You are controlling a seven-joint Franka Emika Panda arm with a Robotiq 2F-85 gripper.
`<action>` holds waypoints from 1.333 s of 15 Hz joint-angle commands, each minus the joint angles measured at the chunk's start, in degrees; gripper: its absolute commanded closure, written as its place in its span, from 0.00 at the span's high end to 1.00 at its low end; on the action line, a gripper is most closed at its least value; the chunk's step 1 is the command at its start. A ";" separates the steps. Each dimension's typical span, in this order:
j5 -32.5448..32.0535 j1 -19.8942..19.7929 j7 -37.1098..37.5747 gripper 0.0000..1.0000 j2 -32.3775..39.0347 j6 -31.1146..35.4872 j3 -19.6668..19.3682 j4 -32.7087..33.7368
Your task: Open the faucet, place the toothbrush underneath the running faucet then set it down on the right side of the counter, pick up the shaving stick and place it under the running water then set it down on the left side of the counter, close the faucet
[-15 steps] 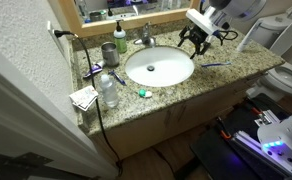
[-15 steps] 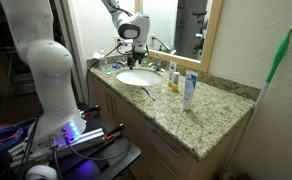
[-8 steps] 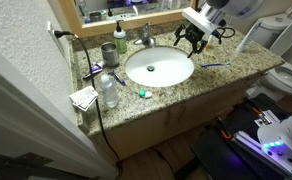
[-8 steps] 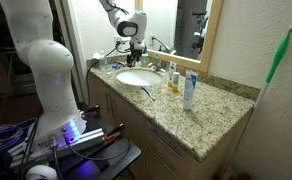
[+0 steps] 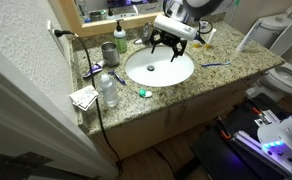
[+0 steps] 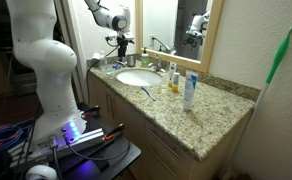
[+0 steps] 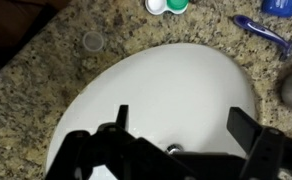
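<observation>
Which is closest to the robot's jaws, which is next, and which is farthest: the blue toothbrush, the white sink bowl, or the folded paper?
Going by an exterior view:
1. White sink bowl: right beneath the jaws.
2. Blue toothbrush: on the counter, on the picture's right of the bowl.
3. Folded paper: at the counter's corner on the picture's left, past the clear bottle.

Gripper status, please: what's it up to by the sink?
Gripper open, empty, above the basin beside the faucet. Toothbrush flat on the counter, untouched. Nothing seen between gripper and faucet.
</observation>
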 commanded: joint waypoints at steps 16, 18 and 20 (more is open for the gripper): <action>-22.34 7.22 -5.30 1.00 5.24 -12.24 2.95 14.08; -25.74 8.40 -7.46 1.00 7.41 -12.00 3.54 15.94; -28.77 9.65 -10.62 1.00 10.22 -11.46 3.74 18.54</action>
